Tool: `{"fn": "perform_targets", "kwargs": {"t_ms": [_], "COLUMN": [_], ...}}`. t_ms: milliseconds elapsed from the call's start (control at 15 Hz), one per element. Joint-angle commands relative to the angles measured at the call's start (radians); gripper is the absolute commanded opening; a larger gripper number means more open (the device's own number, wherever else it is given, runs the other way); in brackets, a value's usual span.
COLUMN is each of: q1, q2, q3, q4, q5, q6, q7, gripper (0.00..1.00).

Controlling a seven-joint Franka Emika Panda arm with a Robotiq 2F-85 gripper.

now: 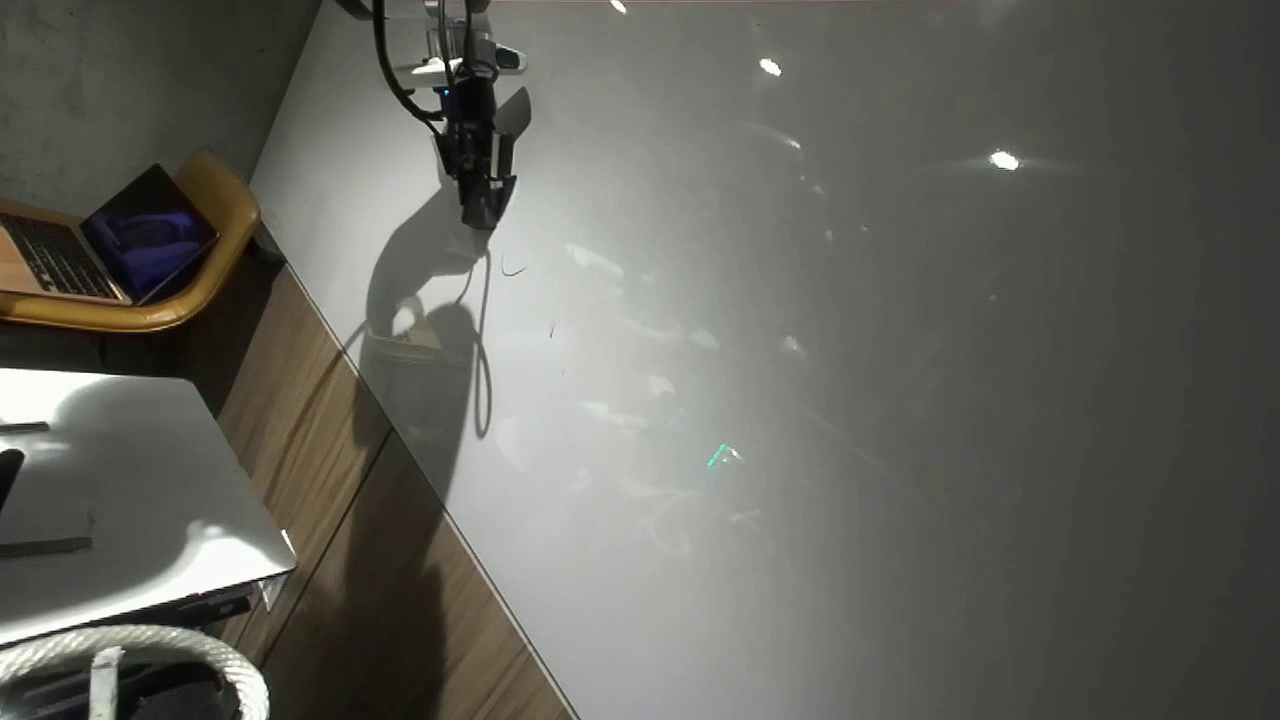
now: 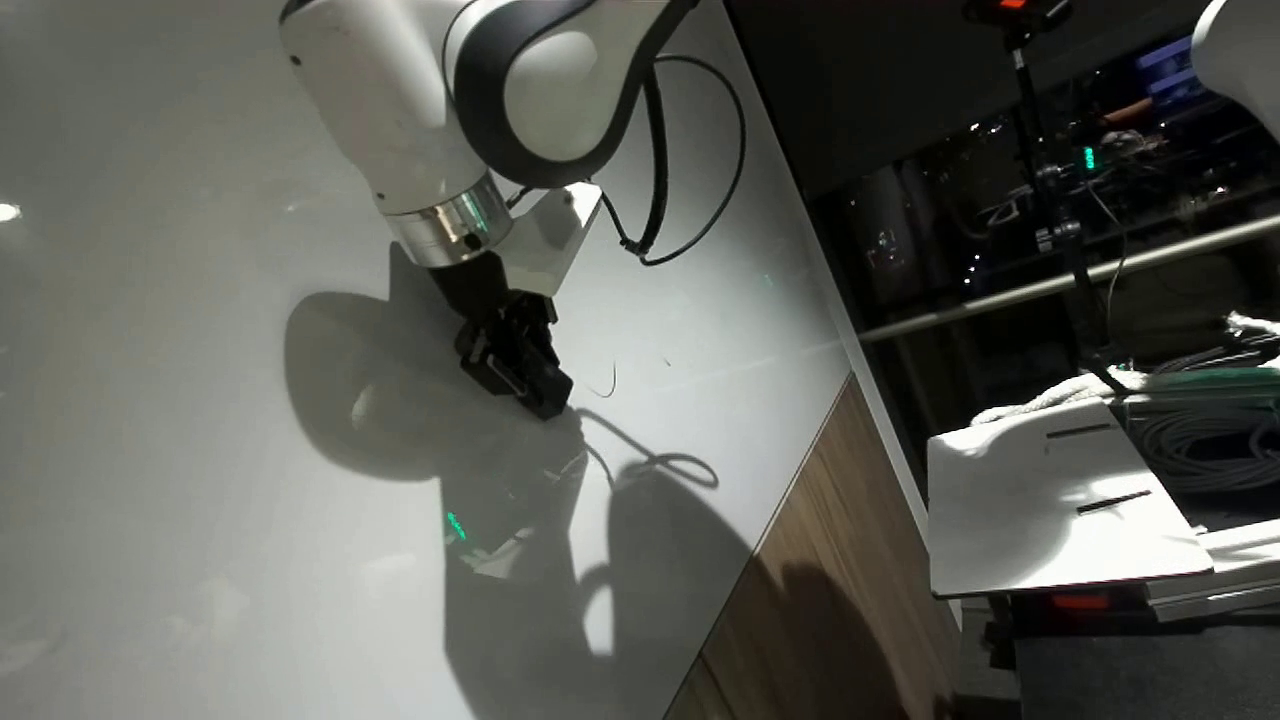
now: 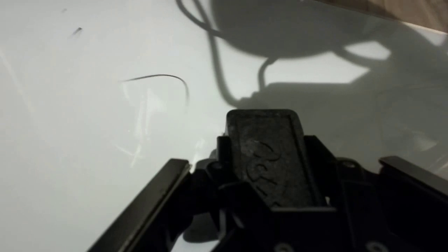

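in the wrist view, the part-closed claw [image 3: 268,149] grips a dark-grey rectangular block [image 3: 271,164], long axis toward twelve o'clock; a thin black curved line [image 3: 161,75] on the glossy white surface [image 3: 70,140] lies apart at ten o'clock.

The white board [image 1: 900,450] has a smooth, glossy face that I see returning sharp highlights, with faint smears in patches. The panelling [image 2: 840,520] along the board's edge reads as wood, grained and low in sheen. The gripper [image 3: 267,147] is black, largely matt; the block [image 3: 271,168] clamped in it is dark, matt and slightly rough, with grooved lines; its material I cannot tell. The arm [image 2: 380,90] shows smooth, satin white shells, apparently plastic, and a polished metal collar [image 2: 450,228]. The tabletop [image 2: 1010,500] is smooth and glossy; the rope [image 1: 190,645] is braided, coarse fibre.
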Motion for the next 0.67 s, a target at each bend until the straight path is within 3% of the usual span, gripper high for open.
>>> {"fn": "perform_targets", "kwargs": {"t_ms": [0, 333, 600], "q1": [-0.103, -0.214, -0.227], "q2": [-0.096, -0.148, -0.124], "q3": [-0.038, -0.065, -0.056], "q4": [-0.1, -0.208, -0.204], "q5": [-0.01, 0.04, 0.057], "q6": [0.084, 0.201, 0.265], "q7": [-0.047, -0.065, -0.061], "gripper": [0.29, 0.29, 0.29]}}
